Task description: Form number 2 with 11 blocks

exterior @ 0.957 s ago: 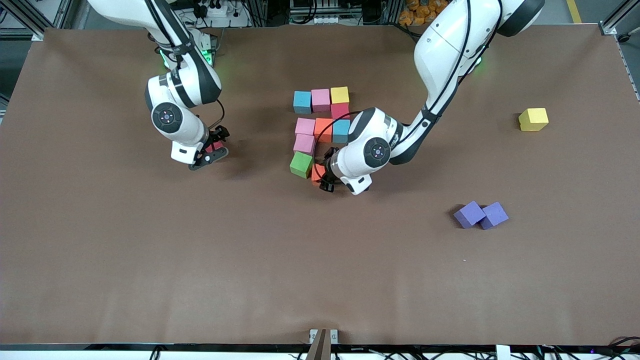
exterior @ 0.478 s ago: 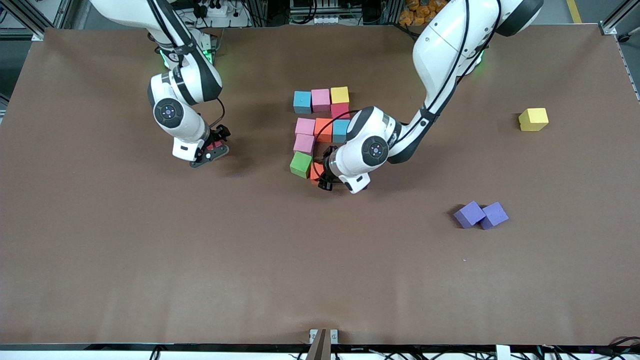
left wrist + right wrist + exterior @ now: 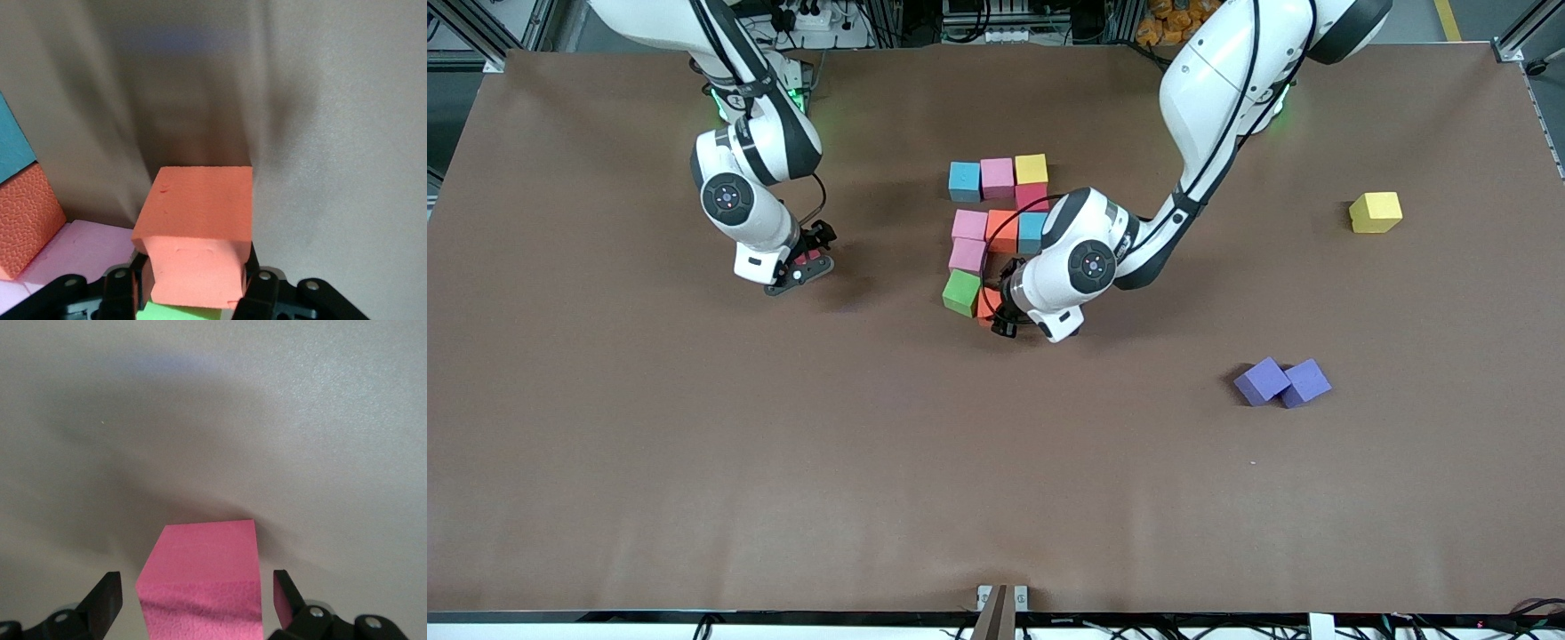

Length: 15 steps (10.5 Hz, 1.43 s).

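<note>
Your left gripper [image 3: 996,313] is clamped on an orange block [image 3: 197,230] (beside the green block [image 3: 962,292]); your right gripper [image 3: 805,267] straddles a red block [image 3: 203,583], fingers apart.

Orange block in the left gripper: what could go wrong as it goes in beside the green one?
The left gripper, shut on the orange block, sits tight against the green block; pressing in may shove it and the pink block out of line. The right gripper stands open around a red block, not gripped.
</note>
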Each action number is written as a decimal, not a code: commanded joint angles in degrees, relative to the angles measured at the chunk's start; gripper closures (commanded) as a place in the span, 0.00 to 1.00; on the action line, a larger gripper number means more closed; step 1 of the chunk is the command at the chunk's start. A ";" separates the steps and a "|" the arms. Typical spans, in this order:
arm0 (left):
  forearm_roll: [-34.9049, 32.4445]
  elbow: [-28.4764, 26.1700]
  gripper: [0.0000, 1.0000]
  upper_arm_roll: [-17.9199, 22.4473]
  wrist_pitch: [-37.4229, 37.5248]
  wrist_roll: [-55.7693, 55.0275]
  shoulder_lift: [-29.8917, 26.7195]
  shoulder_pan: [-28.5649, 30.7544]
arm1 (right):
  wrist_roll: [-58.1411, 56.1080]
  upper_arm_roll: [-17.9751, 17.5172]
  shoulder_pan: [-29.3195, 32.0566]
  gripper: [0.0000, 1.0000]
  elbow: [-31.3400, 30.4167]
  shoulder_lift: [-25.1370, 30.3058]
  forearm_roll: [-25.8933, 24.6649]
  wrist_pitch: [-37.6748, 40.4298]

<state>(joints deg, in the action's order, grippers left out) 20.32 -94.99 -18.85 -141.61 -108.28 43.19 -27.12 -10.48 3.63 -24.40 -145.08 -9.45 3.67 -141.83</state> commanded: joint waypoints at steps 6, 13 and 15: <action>0.42 -3.80 0.90 -0.14 -1.04 -1.15 -1.70 -0.91 | -1.04 1.11 -0.82 0.44 -0.73 -0.22 1.43 -0.72; 0.42 -4.50 0.90 -0.14 -1.39 -1.15 -1.70 -0.91 | -1.12 1.11 -0.29 0.36 -0.64 -0.22 1.43 -0.55; 0.33 -4.50 0.90 -0.23 -1.39 -1.06 -1.79 -0.91 | -1.12 1.11 -0.29 0.36 -0.64 -0.22 1.43 -0.55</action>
<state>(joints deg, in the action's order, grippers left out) 20.32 -96.84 -19.32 -142.40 -108.28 42.27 -27.50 -10.49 4.16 -24.41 -145.12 -9.49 4.09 -141.83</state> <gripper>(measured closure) 0.467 0.357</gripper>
